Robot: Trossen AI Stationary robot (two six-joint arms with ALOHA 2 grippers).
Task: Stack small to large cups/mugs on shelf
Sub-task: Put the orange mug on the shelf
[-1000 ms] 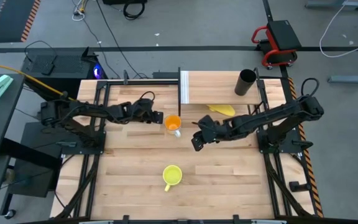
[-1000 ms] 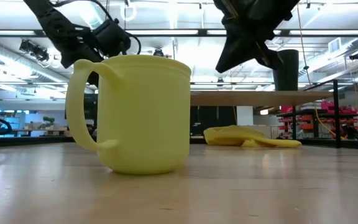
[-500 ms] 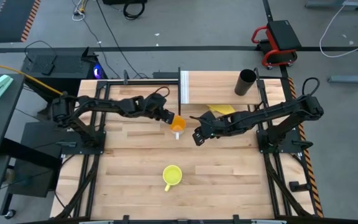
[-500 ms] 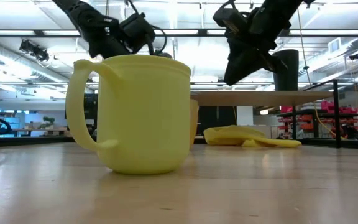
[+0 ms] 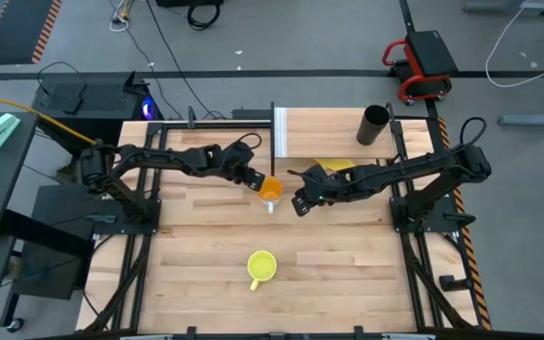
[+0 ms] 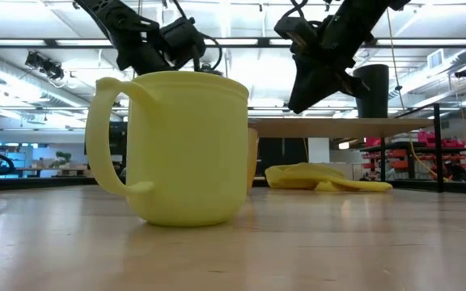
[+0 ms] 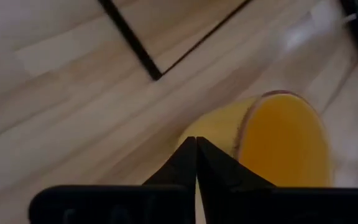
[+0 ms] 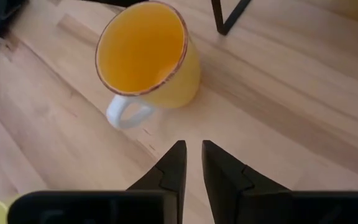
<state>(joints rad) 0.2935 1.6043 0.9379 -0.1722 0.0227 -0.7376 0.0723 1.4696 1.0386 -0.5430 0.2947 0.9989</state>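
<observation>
The orange cup (image 5: pixel 269 188), with a white handle (image 8: pixel 127 112), stands upright on the tabletop just in front of the shelf's white end panel (image 5: pixel 280 132). My left gripper (image 5: pixel 254 181) is shut, its tips at the cup's left wall (image 7: pixel 219 130). My right gripper (image 5: pixel 299 202) hovers to the cup's right with only a narrow gap between its fingers (image 8: pixel 174 163). The yellow mug (image 5: pixel 262 266) stands alone near the table's near edge. The black cup (image 5: pixel 374 124) stands on the shelf board (image 5: pixel 324 132). My left gripper comes slanting steeply down from the table's left, its shut fingertips (image 7: pixel 196 144) at the orange cup's outer wall (image 7: pixel 219 130). The cup stands upright on the table. Looking along the fingers, I cannot tell whether the tips touch the wall.
A flat yellow banana-like thing (image 5: pixel 336 166) lies under the shelf's front edge, behind my right arm. Thin black shelf posts (image 8: pixel 225 15) stand close behind the orange cup. Bare wood lies between the orange cup and the yellow mug (image 6: pixel 176 145).
My left gripper has moved toward the table's right, up to the orange cup, and the cup has slid a little to the right, staying upright. My right gripper has moved toward the far edge, closer to the cup.
</observation>
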